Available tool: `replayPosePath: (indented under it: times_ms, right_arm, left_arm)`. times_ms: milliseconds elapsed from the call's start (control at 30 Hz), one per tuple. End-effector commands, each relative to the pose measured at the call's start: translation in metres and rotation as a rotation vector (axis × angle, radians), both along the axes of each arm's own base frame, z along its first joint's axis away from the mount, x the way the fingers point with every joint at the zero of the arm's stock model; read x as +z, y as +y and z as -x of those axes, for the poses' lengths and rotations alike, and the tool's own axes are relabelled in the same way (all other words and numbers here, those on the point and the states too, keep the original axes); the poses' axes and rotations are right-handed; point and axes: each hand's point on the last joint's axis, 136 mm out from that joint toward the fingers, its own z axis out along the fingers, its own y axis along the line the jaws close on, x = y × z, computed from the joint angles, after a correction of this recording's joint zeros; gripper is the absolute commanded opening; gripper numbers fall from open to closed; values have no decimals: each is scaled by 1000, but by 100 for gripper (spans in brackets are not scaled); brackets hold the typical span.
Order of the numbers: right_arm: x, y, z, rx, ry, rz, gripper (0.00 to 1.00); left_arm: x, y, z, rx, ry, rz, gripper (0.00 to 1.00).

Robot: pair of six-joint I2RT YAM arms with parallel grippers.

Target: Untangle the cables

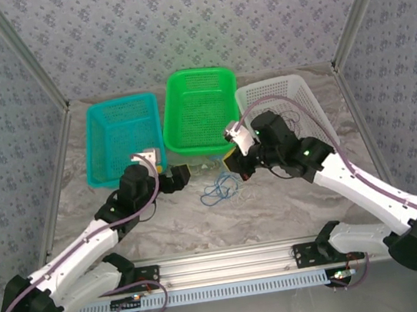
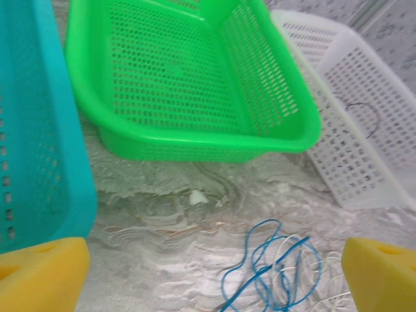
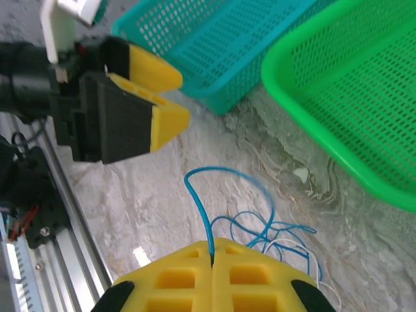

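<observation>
blue cable pinched, tangle may drag

right gripper (image 3: 212, 255) is clamped on the blue cable (image 3: 198, 195) – the tangle (image 1: 219, 189) lies on the table (image 1: 278, 208) before the green basket (image 1: 200, 151). left gripper (image 3: 182, 96) gapes, empty. pulling now could drag every loop along or tighten the knot.

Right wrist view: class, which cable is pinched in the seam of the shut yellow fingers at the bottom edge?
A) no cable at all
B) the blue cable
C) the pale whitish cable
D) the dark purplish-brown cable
B: the blue cable runs down from its loop straight into the closed seam of the right gripper.
</observation>
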Motion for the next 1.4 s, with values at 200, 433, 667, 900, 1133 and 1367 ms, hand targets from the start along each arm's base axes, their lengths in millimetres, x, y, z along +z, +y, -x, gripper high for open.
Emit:
replayPosePath:
  times_ms: [200, 433, 667, 900, 1133, 1367]
  right_arm:
    - [40, 3, -11, -46, -63, -146, 0]
    - [53, 4, -26, -101, -93, -221, 0]
    - [58, 10, -39, -97, -59, -279, 0]
    - [56, 19, -46, -89, -41, -301, 0]
    - [50, 15, -70, -161, -59, -262, 0]
    - [14, 5, -146, -299, 32, -184, 0]
  left_arm:
    - [48, -33, 10, -155, -138, 237, 100]
    - [74, -44, 19, -231, -244, 322, 99]
    - [76, -38, 17, -199, -258, 301, 99]
    - [99, -56, 27, -308, -309, 383, 99]
    - [95, -71, 15, -306, -285, 345, 99]
    - [83, -70, 15, -296, -246, 300, 99]
